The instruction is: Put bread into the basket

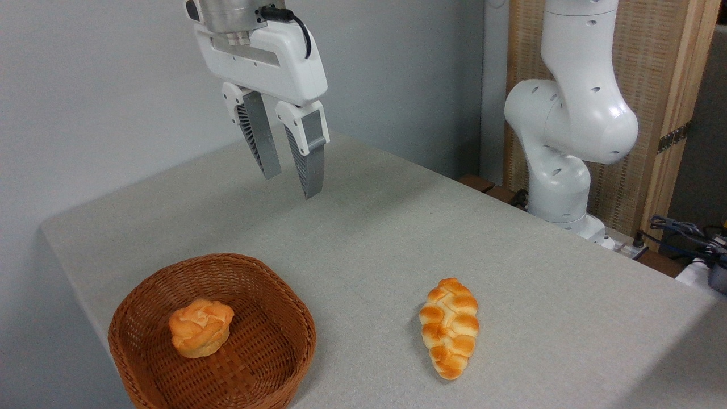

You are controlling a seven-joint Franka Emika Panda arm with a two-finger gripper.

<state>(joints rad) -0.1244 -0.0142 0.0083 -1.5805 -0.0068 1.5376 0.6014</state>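
We are looking first at the claw point(291, 186), which is hanging high over the far part of the table point(369, 227), well above its surface. Its two grey ribbed fingers point(258, 136) are pointing down and standing wide apart, with a clear gap showing between the tips, so we are reading it as fully open. Nothing is sitting between the fingers and nothing is touching them; the claw is holding nothing.

Moving outward, the bread point(449, 327) is lying flat on the grey table, nearer to us and to the right of the claw, well apart from it. We are seeing a long braided loaf with golden-orange knobs and pale seams, its narrow end pointing toward us and its broader end pointing away. It is lying out in the open, touching only the table.

The basket point(147, 318) is sitting at the near left corner of the table, below and to the left of the claw, and well apart from the bread. It is round, brown and woven, with low sides. Inside it a small round bun point(200, 328) is resting on the basket floor, left of centre.

At the far right edge of the table the white arm point(568, 125) is rising from its base, in front of a wooden panel point(653, 113)
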